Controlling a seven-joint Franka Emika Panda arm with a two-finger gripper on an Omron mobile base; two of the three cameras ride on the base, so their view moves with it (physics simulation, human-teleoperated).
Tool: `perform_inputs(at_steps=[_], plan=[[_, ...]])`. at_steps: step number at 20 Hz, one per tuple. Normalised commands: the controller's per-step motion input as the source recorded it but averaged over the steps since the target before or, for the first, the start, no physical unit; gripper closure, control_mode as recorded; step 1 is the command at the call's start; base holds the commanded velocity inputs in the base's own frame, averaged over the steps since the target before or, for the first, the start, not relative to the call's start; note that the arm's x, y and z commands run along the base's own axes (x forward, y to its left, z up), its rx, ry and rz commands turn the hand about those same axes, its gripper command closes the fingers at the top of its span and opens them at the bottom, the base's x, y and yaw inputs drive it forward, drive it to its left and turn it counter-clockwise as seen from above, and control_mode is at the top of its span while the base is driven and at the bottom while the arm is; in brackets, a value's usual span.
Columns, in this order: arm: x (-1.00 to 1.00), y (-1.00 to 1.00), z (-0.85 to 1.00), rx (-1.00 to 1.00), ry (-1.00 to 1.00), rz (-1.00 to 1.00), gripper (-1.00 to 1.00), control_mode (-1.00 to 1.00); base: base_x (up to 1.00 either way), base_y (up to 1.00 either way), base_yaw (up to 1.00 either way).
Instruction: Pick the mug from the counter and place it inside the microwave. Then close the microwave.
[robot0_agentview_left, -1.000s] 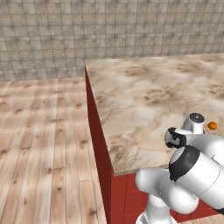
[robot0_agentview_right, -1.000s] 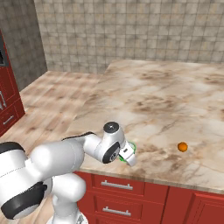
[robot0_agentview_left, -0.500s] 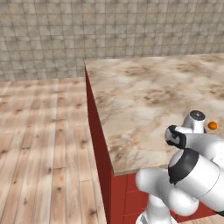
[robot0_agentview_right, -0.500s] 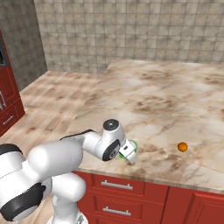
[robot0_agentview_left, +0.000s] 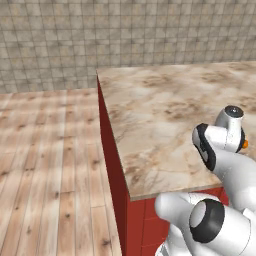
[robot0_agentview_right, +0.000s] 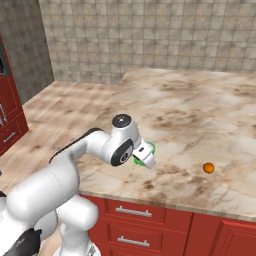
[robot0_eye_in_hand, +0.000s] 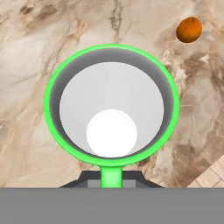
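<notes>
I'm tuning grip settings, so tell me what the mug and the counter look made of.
Mug: looks like glazed ceramic or smooth plastic; even bright green rim, plain pale grey inside, no texture. The render leaves it open.
Counter: looks like polished stone, marble or granite; beige with brown veins and blotches, on a red cabinet base.

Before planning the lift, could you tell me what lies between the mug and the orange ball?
Only bare counter lies between the mug and the orange ball, seen in the hand view.

mug (robot0_agentview_right: 148, 151): mostly hidden behind wrist | tool (robot0_eye_in_hand: 112, 186): fingertips cut off
</notes>
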Motion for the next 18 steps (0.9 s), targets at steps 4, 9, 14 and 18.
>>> perform_inputs(at_steps=[4,9,14,18], plan=[[0.0,0.21,0.81,0.0,0.03,0.16,1.0,-1.0,0.0,0.0,0.0],[0.0,0.45,0.73,0.0,0.05,0.22,1.0,-1.0,0.0,0.0,0.0],[0.19,0.82,0.19,0.0,0.0,0.25,1.0,-1.0,0.0,0.0,0.0],[0.16,0.83,0.03,-0.02,0.0,0.25,1.0,-1.0,0.0,0.0,0.0]])
